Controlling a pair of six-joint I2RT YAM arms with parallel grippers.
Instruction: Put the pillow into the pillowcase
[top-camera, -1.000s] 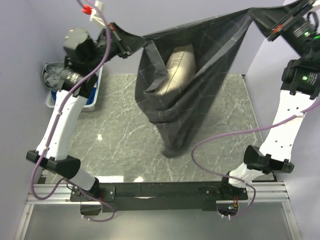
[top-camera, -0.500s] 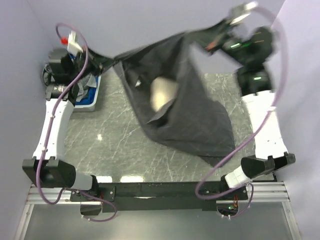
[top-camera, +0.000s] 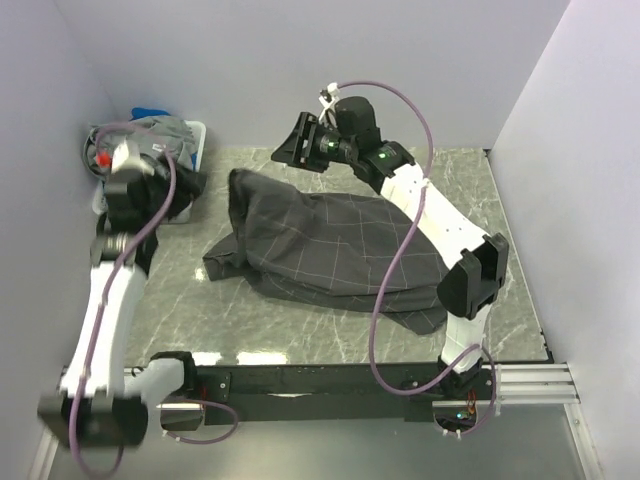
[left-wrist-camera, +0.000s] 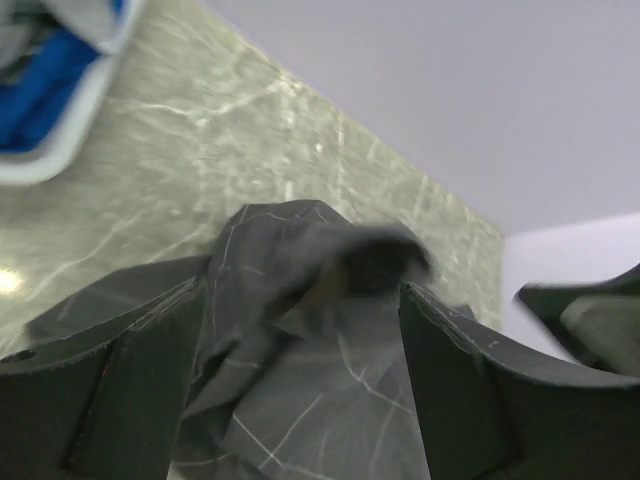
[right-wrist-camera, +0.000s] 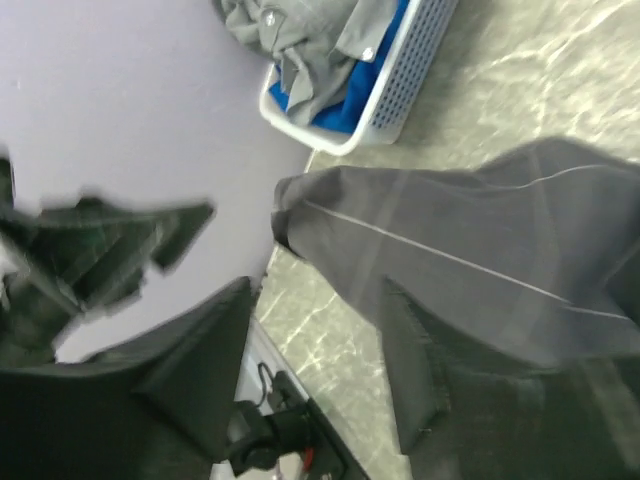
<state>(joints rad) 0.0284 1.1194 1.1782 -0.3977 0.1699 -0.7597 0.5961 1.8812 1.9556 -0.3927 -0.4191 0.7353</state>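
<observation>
Found the pillowcase (top-camera: 330, 245) lying crumpled on the counter (top-camera: 300, 320), humped toward its far left end. Saw no pillow; judged it tucked inside that hump, though could not confirm. Noted the left fingers (left-wrist-camera: 140, 390) spread wide with nothing between them, near the basket (top-camera: 197, 138). Noted the right fingers (right-wrist-camera: 190, 365) likewise apart and empty, above the pillowcase's far edge. Could not tell where the open mouth lay, so feared any lift by the closed end might spill the pillow. Feared also a snag from the right arm's cable (top-camera: 385, 300) crossing the cloth.
</observation>
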